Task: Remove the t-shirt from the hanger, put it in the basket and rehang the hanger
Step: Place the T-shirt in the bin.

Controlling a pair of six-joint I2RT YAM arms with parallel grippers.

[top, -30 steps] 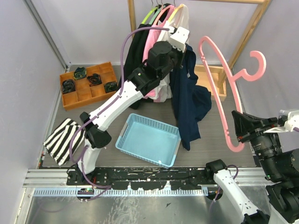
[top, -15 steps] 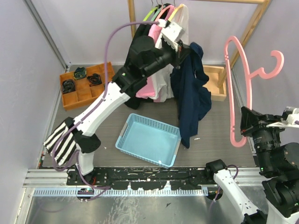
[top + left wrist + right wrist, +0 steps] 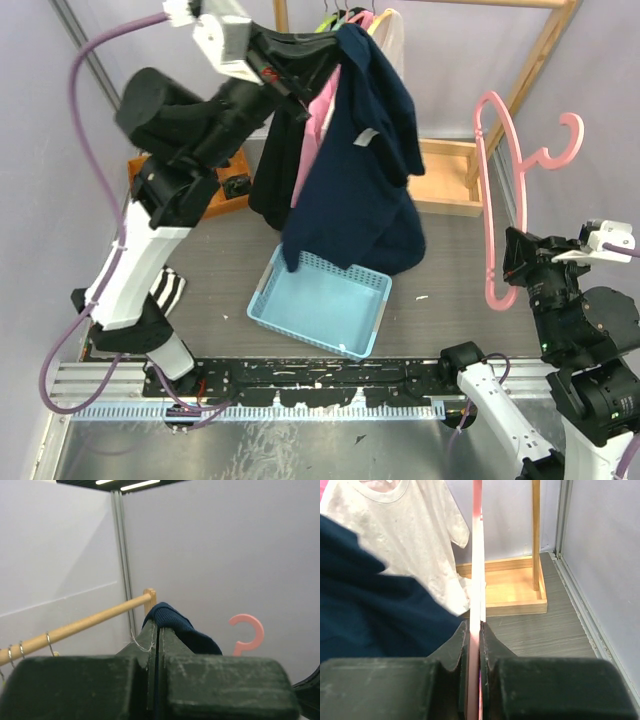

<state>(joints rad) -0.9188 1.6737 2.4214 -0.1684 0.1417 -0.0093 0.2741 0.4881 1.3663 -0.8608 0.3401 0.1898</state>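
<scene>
T-shirt freed: left gripper (image 3: 158, 630) pinches navy t-shirt (image 3: 360, 170), right gripper (image 3: 474, 630) clamps pink hanger (image 3: 495, 200); next, likely lower it into blue basket (image 3: 318, 300).

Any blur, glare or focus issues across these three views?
Top external: evenly lit, no glare on the navy t-shirt. Left wrist: ceiling strips glare at the top edge; left pincer body soft, close to the lens. Right wrist: navy t-shirt blurred at left; pink hanger fairly sharp in the right pincer; background crisp.

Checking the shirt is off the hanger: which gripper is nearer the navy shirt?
Left. The left gripper pinches the shirt at its top; the right gripper holds the hanger off to its right, apart from it.
</scene>
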